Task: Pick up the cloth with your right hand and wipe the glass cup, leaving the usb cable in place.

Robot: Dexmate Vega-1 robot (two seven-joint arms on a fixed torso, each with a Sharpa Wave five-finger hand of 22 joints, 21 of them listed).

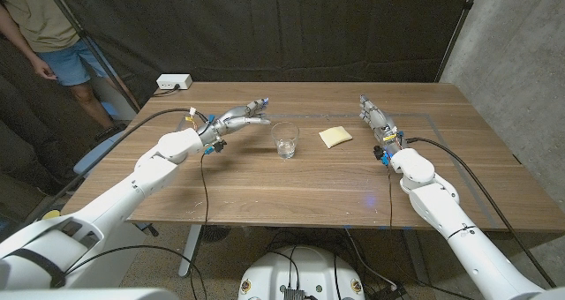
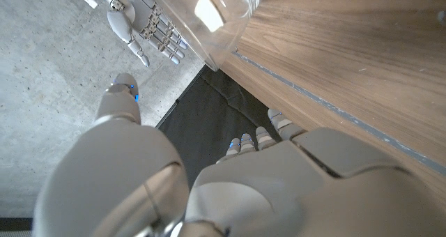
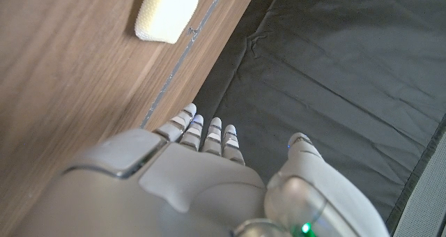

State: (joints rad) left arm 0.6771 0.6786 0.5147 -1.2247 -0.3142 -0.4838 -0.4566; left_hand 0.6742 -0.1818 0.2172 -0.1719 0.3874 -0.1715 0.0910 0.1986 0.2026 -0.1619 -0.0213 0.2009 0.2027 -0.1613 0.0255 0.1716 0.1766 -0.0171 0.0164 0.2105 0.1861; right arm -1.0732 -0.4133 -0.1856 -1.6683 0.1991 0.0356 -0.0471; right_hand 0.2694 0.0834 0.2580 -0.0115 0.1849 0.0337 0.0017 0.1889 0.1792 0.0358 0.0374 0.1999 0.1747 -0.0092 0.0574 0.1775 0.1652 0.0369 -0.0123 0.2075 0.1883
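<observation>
Pale yellow folded cloth point(image 1: 335, 137) lies on the brown wooden table point(image 1: 291, 190) in the head view, just right of the clear glass cup point(image 1: 284, 139), which stands upright near the table's middle. The left hand point(image 1: 243, 116) is held above the wood just left of the cup, its fingers stretched toward it and apart, holding nothing. The right hand point(image 1: 374, 117) is to the right of the cloth, apart from it, fingers straight and holding nothing. A white power strip point(image 1: 173, 82) sits at the far left corner, and a person in blue shorts point(image 1: 53, 35) stands beyond it.

Left wrist view: the left hand's point(image 2: 258, 167) fingertips point(image 2: 279, 120) reach toward the table edge, with the cup point(image 2: 216, 14) close ahead and untouched; the right hand point(image 2: 143, 24) shows beyond it.

Right wrist view: the right hand's point(image 3: 202, 174) fingers point(image 3: 209, 134) lie side by side, extended and empty, beside the table; the cloth point(image 3: 166, 12) rests further along the wood, well clear of them.
</observation>
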